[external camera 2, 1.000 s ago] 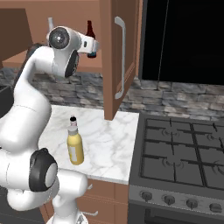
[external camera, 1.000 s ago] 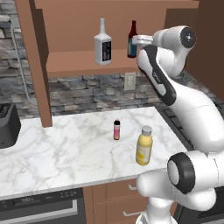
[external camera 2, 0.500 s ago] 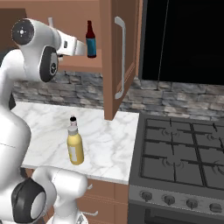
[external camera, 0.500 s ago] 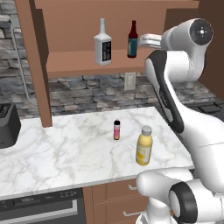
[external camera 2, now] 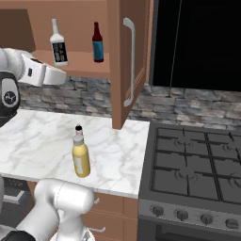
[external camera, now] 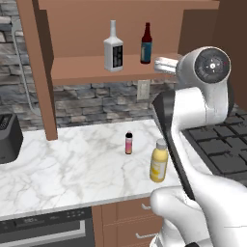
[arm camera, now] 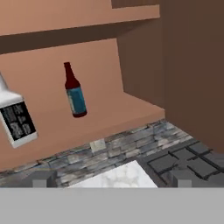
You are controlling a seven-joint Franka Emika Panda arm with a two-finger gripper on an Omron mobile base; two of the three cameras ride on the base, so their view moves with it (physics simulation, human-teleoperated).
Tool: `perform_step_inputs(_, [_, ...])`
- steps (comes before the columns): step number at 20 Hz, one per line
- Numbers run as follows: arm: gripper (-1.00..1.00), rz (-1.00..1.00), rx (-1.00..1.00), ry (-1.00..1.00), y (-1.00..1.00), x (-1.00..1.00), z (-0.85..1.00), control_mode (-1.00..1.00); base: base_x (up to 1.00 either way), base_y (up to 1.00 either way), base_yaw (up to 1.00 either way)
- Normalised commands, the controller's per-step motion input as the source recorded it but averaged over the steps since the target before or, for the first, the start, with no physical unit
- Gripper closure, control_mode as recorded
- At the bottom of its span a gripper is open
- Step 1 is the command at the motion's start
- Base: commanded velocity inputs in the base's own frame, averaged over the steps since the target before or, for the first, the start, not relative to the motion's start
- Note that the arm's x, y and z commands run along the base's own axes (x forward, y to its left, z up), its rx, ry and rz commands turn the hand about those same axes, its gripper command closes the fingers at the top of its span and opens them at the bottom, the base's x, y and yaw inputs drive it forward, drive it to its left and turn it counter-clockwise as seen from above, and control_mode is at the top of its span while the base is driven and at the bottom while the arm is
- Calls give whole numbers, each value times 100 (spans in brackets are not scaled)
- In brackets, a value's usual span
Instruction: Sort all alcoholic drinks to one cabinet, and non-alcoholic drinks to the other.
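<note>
On the lower shelf of the open brown wooden cabinet (external camera: pixel 116 72), both alcoholic drinks are already standing upright: the whitish square-bodied bottle with the long neck and black label (external camera: pixel 113 48) and, near it but apart, the slim dark-brown bottle with the red cap and blue label (external camera: pixel 146 44). Down on the white marble counter (external camera: pixel 72 159), the stout yellow juice bottle with the pale grey cap (external camera: pixel 158 161) and the tiny slim pink bottle with the black cap (external camera: pixel 128 143) are left, close together and not touching. The white arm's gripper (external camera: pixel 163 63) is seen at shelf height, just off the shelf's front edge, with its jaws spread wide and nothing held between them.

The step in hand is judged to be the fetching of a non-alcoholic bottle. The hand should first be drawn clear of the shelf edge and of the open cabinet door (external camera 2: pixel 127 61) before it is lowered. The yellow bottle is best approached from the side, with the jaws levelled across its fat body below the cap, and it should be centred between the pads before closing. Care is needed that the pink bottle beside it is not knocked over. The other cabinet cannot be made out from these views.
</note>
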Motion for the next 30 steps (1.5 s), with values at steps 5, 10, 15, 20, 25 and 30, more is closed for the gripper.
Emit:
perform_step_inputs(5, [-100, -31, -3, 0, 16, -50, -34, -100, 0, 0, 0])
perform_step_inputs(10, [-100, -23, -8, 0, 12, -26, -52, -100, 0, 0, 0])
perform_step_inputs(15, [-100, -17, -8, 0, 19, -32, -37, -100, 0, 0, 0])
perform_step_inputs(20, [-100, -10, -7, 0, 12, -13, -53, -100, 0, 0, 0])
perform_step_inputs(25, [-100, -5, -4, 0, 10, 0, -45, -100, 0, 0, 0])
perform_step_inputs(30, [-100, -2, 0, 3, 18, 1, -18, -100, 0, 0, 0])
